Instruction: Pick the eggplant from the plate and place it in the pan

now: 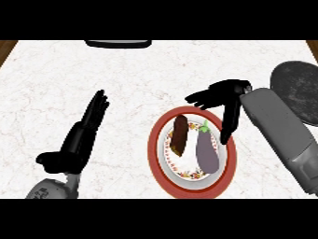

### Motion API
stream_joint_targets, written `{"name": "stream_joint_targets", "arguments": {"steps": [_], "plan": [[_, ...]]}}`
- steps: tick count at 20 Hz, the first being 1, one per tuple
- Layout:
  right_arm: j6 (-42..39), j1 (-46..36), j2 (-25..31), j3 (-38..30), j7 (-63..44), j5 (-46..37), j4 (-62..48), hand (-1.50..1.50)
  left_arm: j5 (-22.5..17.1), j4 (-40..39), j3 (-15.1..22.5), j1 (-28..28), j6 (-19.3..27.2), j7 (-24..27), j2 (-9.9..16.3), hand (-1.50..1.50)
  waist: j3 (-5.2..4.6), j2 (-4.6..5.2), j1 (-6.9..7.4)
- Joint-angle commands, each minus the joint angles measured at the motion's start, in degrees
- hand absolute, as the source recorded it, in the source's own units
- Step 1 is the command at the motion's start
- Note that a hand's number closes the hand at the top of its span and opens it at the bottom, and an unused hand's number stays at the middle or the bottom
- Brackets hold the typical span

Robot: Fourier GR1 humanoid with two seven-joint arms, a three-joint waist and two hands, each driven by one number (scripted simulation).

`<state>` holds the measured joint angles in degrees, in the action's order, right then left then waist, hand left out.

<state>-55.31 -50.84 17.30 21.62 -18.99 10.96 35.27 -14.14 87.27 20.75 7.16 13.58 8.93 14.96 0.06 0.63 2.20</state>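
The eggplant [206,148] is lying on the red-rimmed plate [157,154], right of the plate's middle, its long axis running near to far with the green stem at the far end. The right hand [220,95] is hovering over the plate's far right rim, fingers spread and holding nothing, one long finger [230,123] hanging down just right of the stem. This hand is much the nearer. The left hand [82,135] is resting open, well to the left. The dark pan [306,93] is sitting at the right edge, beyond the right forearm.
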Motion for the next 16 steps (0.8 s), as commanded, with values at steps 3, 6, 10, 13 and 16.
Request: {"name": "stream_joint_targets", "arguments": {"steps": [3,6,10,13,16], "plan": [[-6.5,0.7,-2.0,5.6,3.1,-7.0,1.2,-1.50,2.9,0.1,1.0,-3.3,1.2,2.3,-1.3,0.00,-0.03,-0.38,-1.04],[-6.7,0.6,-2.4,3.7,2.8,-8.5,0.6,-1.50,1.7,0.3,-1.5,-4.7,-1.1,3.5,-1.2,0.00,-0.06,-0.56,-1.58],[-4.6,0.8,-4.9,4.8,7.9,-14.6,-5.1,-1.50,3.1,0.4,-2.2,-1.6,-0.1,0.3,-2.7,0.00,-0.03,-0.29,-1.15],[-4.7,0.5,-6.6,2.1,2.9,-13.2,-2.5,-1.50,4.9,2.0,-1.9,0.8,1.1,-4.9,-4.0,0.00,-0.05,-0.58,-1.86],[-1.7,1.6,-7.7,2.2,7.2,-17.5,-5.8,-1.50,5.2,5.5,-2.3,-2.5,0.3,-5.1,-3.0,0.00,-0.03,-0.44,-1.30]]}}
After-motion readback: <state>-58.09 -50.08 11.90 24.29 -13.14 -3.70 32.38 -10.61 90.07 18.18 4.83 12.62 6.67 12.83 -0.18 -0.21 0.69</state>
